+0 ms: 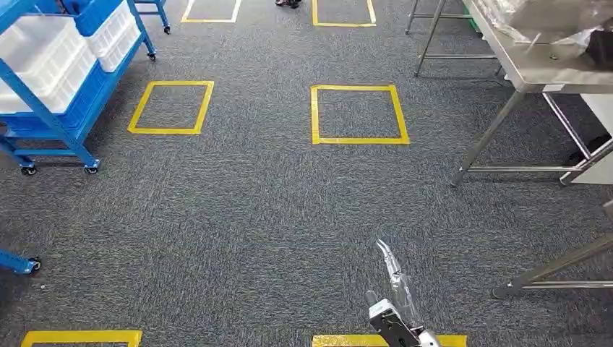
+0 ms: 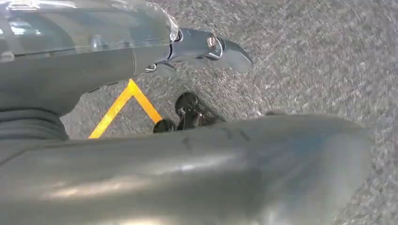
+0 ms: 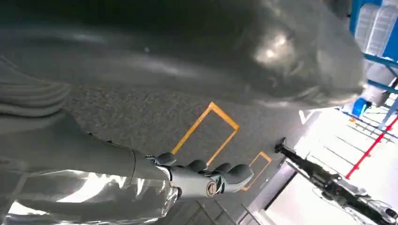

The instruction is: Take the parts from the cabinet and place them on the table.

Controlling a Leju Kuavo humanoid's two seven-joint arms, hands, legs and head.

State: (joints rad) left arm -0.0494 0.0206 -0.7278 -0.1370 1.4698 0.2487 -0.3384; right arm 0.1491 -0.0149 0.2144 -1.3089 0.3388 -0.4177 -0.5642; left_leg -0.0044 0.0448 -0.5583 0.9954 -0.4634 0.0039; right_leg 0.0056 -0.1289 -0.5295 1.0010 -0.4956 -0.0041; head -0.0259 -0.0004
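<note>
Low in the head view, my right hand (image 1: 396,327), empty in its clear plastic cover (image 1: 394,278), reaches out over the grey carpet. In the right wrist view its dark fingers (image 3: 206,180) curl beside crinkled clear plastic (image 3: 84,197). The blue cabinet (image 1: 72,108) with white bins (image 1: 43,61) stands at the far left. The steel table (image 1: 535,69) is at the far right, with bagged things on it. My left hand (image 2: 197,47) hangs over the carpet with a finger held out straight and nothing in its grip. Clear film (image 2: 94,23) lies along that hand.
Yellow tape squares (image 1: 359,114) mark the carpet between cabinet and table. The table's steel legs (image 1: 488,137) reach the floor at right, and another steel leg (image 1: 556,267) slants in nearer. A blue castor base (image 1: 18,262) juts in at the left edge.
</note>
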